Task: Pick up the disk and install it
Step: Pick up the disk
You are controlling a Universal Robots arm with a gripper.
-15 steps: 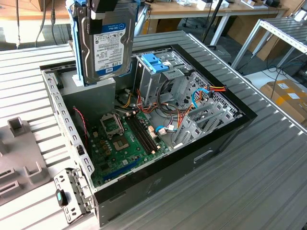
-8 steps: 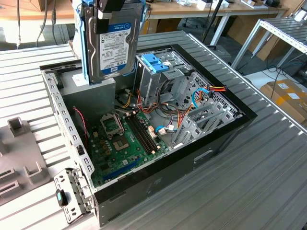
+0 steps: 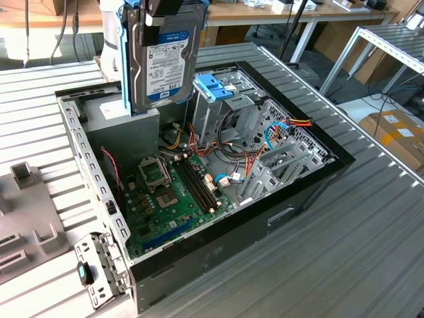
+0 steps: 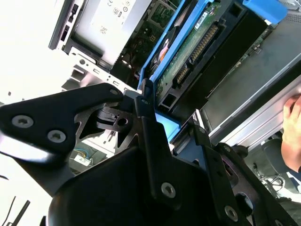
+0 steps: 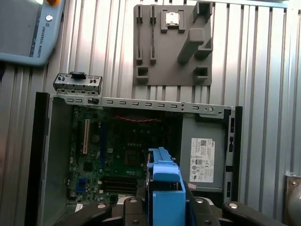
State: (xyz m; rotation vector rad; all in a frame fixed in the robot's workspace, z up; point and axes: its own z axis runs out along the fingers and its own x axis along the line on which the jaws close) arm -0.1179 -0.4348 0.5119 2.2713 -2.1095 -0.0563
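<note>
Disk: Up in the air it hangs! The disk (image 3: 164, 59) is upright with its label facing the exterior view, blue rails (image 5: 167, 188) down its sides, above the open computer case (image 3: 285, 212).
Claw: The gripper (image 3: 163, 10) is closed on the disk's upper end, and in the second wrist view its black fingers (image 4: 155, 155) sit hard against the drive.
Seating: The disk is not in any bay yet. It hangs clear of the drive cage (image 3: 212, 122), whose blue handle (image 3: 213, 86) stands just beside it on the exterior view's right.
Beneath: The first wrist view looks down on the motherboard (image 5: 117, 150) and the power supply (image 5: 202, 160), and loose cables (image 3: 252, 159) lie by the cage.
Around: A grey fixture plate (image 5: 171, 44) and a teach pendant (image 5: 28, 28) rest on the ribbed table (image 3: 371, 252), and a person's hand (image 4: 292, 129) sits at the edge of the second wrist view.
Risk, slip: Held by one end only, the long drive could pivot in the grip.
Risk, jam: If the rails meet the cage's guides even slightly tilted, the disk would likely bind partway in.
Risk, snag: Those cables by the cage could catch a rail or get pinched.
Risk, collision: The blue handle is close, so a sideways drift would knock it.
Risk, bystander: That hand looks near the work area.
</note>
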